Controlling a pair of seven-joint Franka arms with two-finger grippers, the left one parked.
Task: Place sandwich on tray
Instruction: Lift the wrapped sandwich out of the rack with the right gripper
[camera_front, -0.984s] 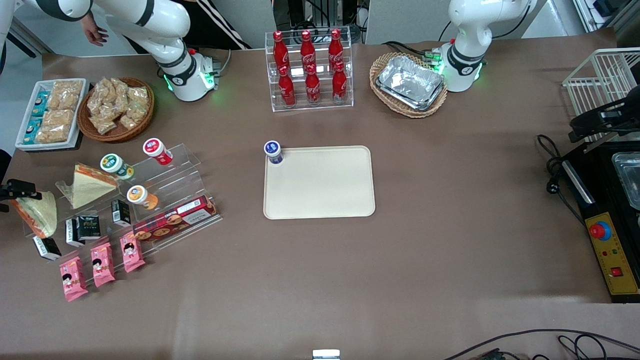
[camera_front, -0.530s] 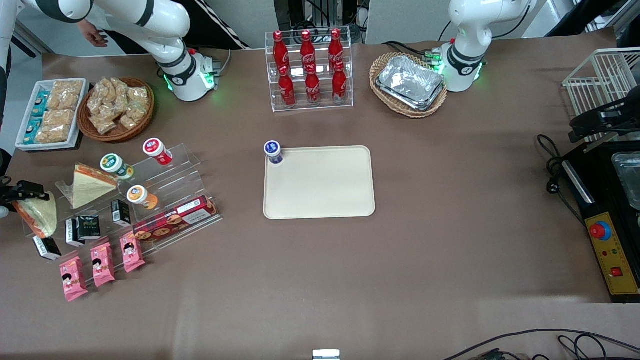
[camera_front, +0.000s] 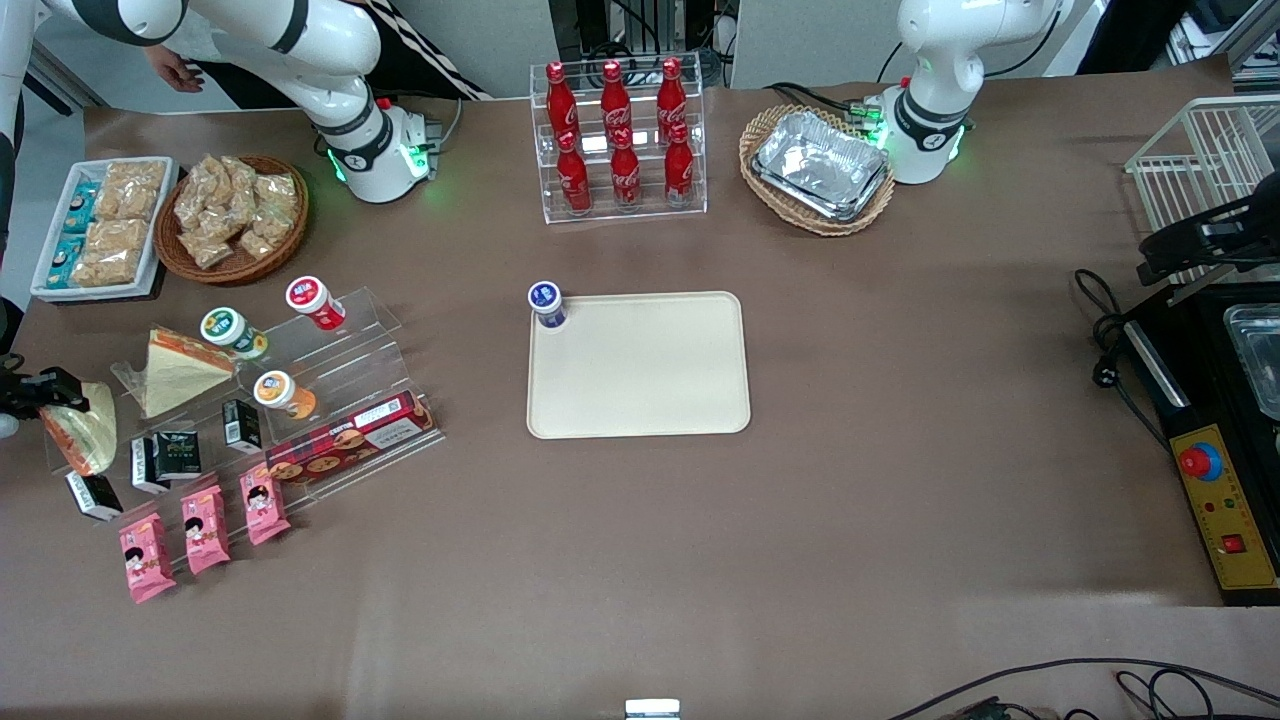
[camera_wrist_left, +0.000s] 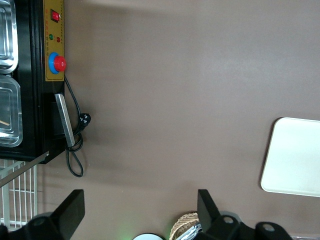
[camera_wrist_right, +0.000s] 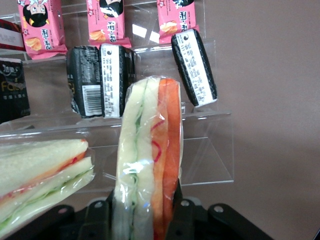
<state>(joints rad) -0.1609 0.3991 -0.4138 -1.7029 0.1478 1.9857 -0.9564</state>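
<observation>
One tool: the black two-finger tool (camera_front: 40, 392) of the working arm sits at the working arm's end of the brown surface (camera_front: 900, 480), above the clear acrylic stepped display rack (camera_front: 330, 400); it is clenched on a sandwich.
Grasped item: a plastic-wrapped triangular sandwich with white bread and orange and green filling (camera_wrist_right: 147, 165), pinched between the tool's fingers (camera_wrist_right: 182, 212); in the front view it shows just under the tool (camera_front: 78, 440), at the rack's outer end.
Second sandwich: a like wrapped triangular sandwich (camera_front: 180, 370) lies on the rack, just beside the grasped one and closer to the tray; the wrist view shows its cut edge (camera_wrist_right: 42, 172).
Rack goods near the tool: small black cartons with white labels (camera_wrist_right: 195, 67) on a lower step; pink snack packets with a cartoon face (camera_front: 205, 528) on the lowest step, nearest the front camera.
Other rack goods: round cups with green, red and orange lids (camera_front: 232, 330); a long dark-red biscuit box (camera_front: 350, 438).
Task's tray: the large flat cream-beige plastic tray with rounded corners (camera_front: 640, 380) lies mid-surface, well apart from the tool and sandwich.
On the tray: a small blue-lidded cup (camera_front: 546, 302) stands at the corner farthest from the front camera, on the working arm's side.
Farther from the camera: a clear stand of red cola bottles (camera_front: 618, 135).
</observation>
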